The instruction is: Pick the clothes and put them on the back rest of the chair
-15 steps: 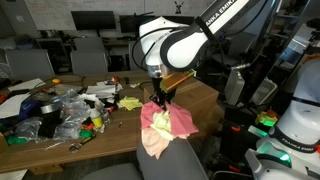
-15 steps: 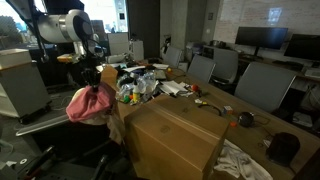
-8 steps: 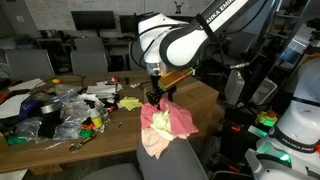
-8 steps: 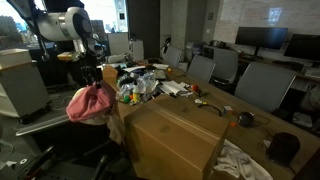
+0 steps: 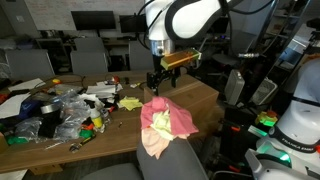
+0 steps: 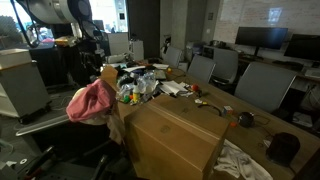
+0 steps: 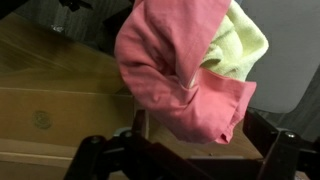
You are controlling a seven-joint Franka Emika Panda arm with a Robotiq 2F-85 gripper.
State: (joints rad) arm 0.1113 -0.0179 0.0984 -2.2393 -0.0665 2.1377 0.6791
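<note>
The clothes [image 5: 160,124], a pink garment with a pale yellow-green one, hang draped over the top of the grey chair back rest [image 5: 172,162]. They also show in an exterior view as a pink bundle [image 6: 92,100]. My gripper [image 5: 158,79] hangs well above them, open and empty, clear of the cloth. In the wrist view the pink cloth [image 7: 178,70] fills the middle with the yellow-green piece [image 7: 243,45] behind it. The gripper [image 7: 182,152] stands wide there, one dark finger [image 7: 92,158] on each side, nothing between them.
A wooden table [image 5: 203,100] stands behind the chair, with a pile of clutter [image 5: 60,110] at its left end. A large cardboard box [image 6: 170,140] sits beside the clothes. Office chairs [image 6: 262,85] and monitors line the back.
The gripper has opened and let go of the clothes, then risen straight up. The clothes stay draped on the back rest.
</note>
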